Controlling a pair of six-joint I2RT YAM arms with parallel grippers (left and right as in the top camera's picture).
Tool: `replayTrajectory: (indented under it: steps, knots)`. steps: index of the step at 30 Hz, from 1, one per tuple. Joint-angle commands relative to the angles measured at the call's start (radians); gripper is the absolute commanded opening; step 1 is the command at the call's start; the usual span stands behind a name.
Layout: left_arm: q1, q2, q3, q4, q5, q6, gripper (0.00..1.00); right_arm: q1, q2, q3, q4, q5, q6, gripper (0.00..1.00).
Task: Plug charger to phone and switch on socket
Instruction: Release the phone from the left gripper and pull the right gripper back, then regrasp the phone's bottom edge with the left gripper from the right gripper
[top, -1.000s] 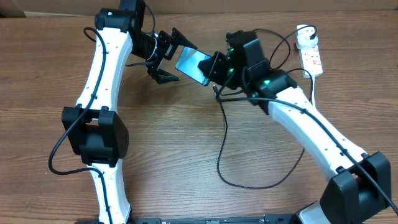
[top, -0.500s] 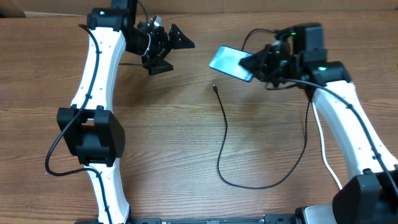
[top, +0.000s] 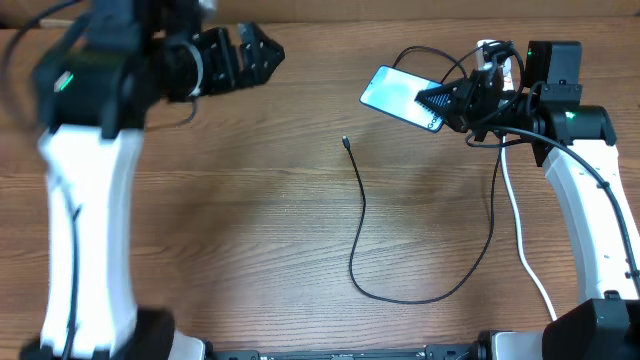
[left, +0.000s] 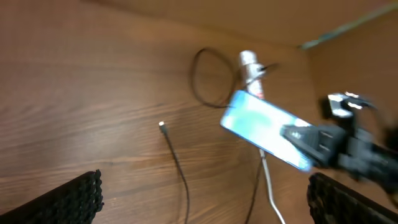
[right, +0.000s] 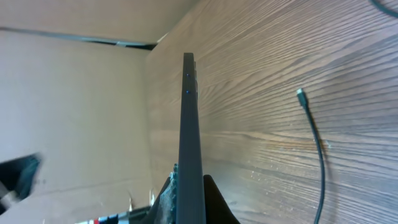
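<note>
Phone (top: 396, 94) in right claw (top: 436, 100), charger (top: 362, 215) apart

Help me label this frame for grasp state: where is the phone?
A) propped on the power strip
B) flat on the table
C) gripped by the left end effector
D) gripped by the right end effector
D: the right end effector is shut on one end of the phone, while the left end effector stands open and apart from it, and the charger's connector tip lies loose on the table.
</note>
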Motion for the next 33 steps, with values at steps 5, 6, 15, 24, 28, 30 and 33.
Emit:
replayTrajectory:
  steps: [5, 6, 15, 24, 28, 30, 33]
  knots:
    - [0.016, -0.139, -0.245, 0.015, 0.04, 0.023, 0.93, -0.005, -0.036, 0.02, -0.003, -0.106, -0.06, 0.04]
    - [0.014, -0.185, -0.335, 0.058, 0.027, 0.002, 0.93, -0.005, -0.036, 0.02, -0.007, -0.105, -0.06, 0.04]
    - [0.013, -0.727, -1.231, 0.755, 0.025, -0.299, 1.0, -0.005, -0.035, 0.02, -0.018, -0.106, -0.06, 0.04]
    - [0.021, -0.628, -1.533, 1.248, 0.212, -0.822, 1.0, 0.021, -0.035, 0.02, -0.014, -0.104, -0.044, 0.04]
    - [0.021, -0.465, -1.532, 1.493, 0.369, -0.918, 1.0, 0.024, -0.035, 0.02, 0.009, -0.101, -0.02, 0.04]
    - [0.021, -0.408, -1.532, 1.596, 0.403, -0.951, 1.0, 0.026, -0.035, 0.02, 0.024, -0.084, 0.007, 0.04]
    - [0.019, -0.338, -1.532, 1.794, 0.416, -1.033, 1.0, 0.042, -0.032, 0.019, 0.072, -0.048, 0.072, 0.04]
